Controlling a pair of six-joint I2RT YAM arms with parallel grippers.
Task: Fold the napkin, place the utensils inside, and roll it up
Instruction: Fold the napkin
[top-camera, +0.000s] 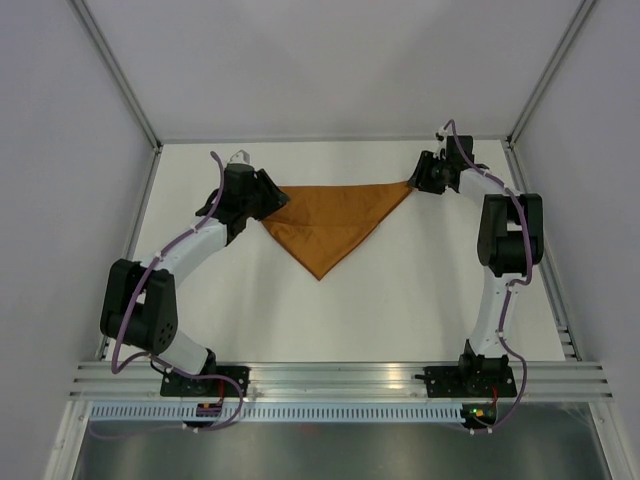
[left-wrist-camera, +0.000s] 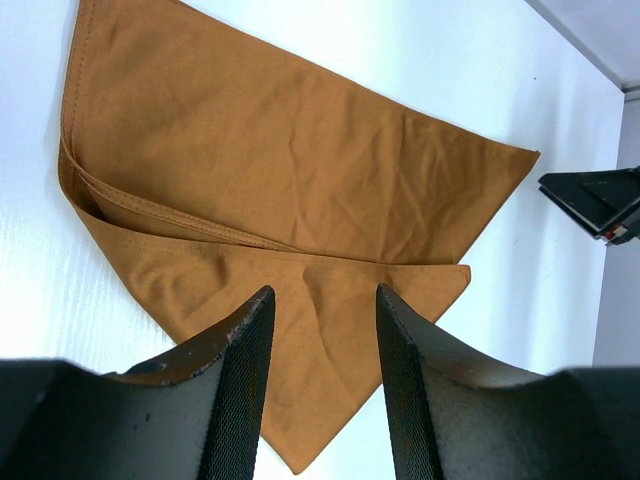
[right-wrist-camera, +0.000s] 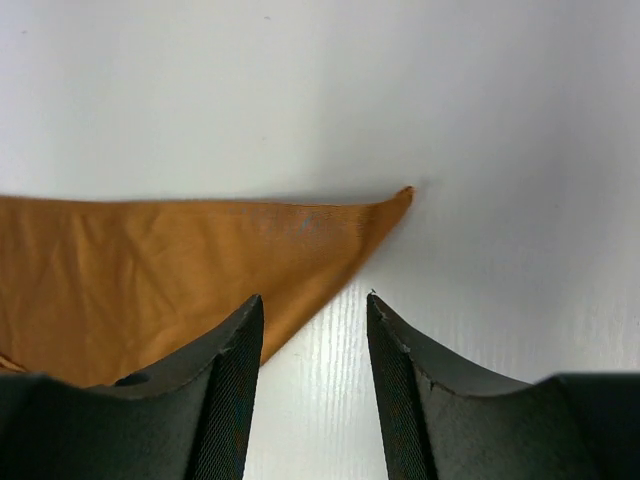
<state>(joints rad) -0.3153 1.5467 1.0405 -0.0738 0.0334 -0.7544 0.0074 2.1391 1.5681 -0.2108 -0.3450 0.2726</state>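
Note:
The napkin (top-camera: 330, 225) lies flat on the white table, folded into a rust-orange triangle with its long edge at the back and its point toward the arms. My left gripper (top-camera: 275, 200) stands open over the napkin's left corner. In the left wrist view the cloth (left-wrist-camera: 280, 170) lies flat below the spread jaws of the gripper (left-wrist-camera: 322, 290), with nothing pinched. My right gripper (top-camera: 416, 182) is open at the right corner. In the right wrist view the cloth's tip (right-wrist-camera: 150, 270) lies just ahead of the open gripper (right-wrist-camera: 315, 297). The utensils are out of view.
Grey walls with metal posts (top-camera: 120, 70) enclose the table on three sides. An aluminium rail (top-camera: 330, 380) carrying both arm bases runs along the near edge. The right gripper's dark finger (left-wrist-camera: 600, 200) shows at the right edge of the left wrist view.

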